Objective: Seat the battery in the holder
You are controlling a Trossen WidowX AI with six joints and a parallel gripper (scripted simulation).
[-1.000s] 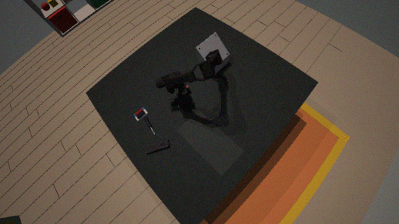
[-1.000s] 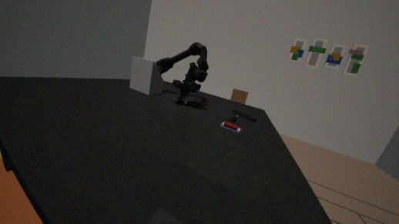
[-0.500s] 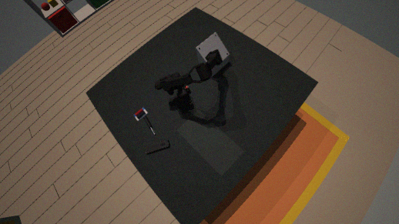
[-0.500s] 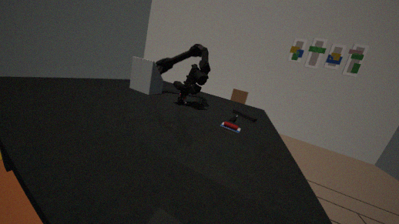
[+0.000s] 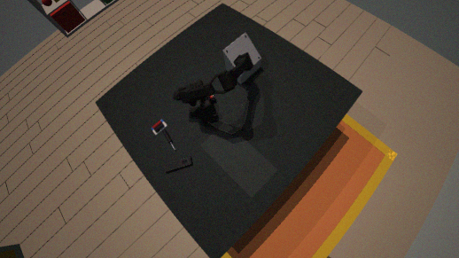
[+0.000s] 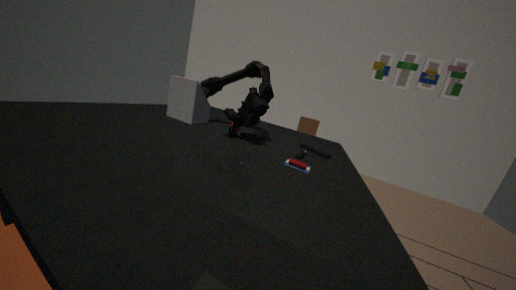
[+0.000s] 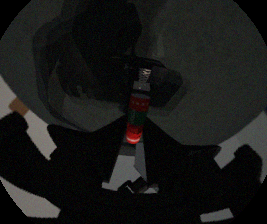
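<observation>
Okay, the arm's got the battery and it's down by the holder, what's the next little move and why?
Probably a slow, small descent while levelling the battery over the holder. The end effector is shut on it, and in the wrist view it points toward the dark holder, not yet lying in it. The dim views hide the spring and lip, so go gently.

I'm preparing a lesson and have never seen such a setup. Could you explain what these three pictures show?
A dark jointed arm stands on a black table. One picture looks down from above, one from the side, and one from a camera at the arm's wrist. Its tool is shut on a small battery with red and green bands, low over a dark holder. Also on the table lie a small hammer with a red, white and blue head and a dark flat bar.
</observation>
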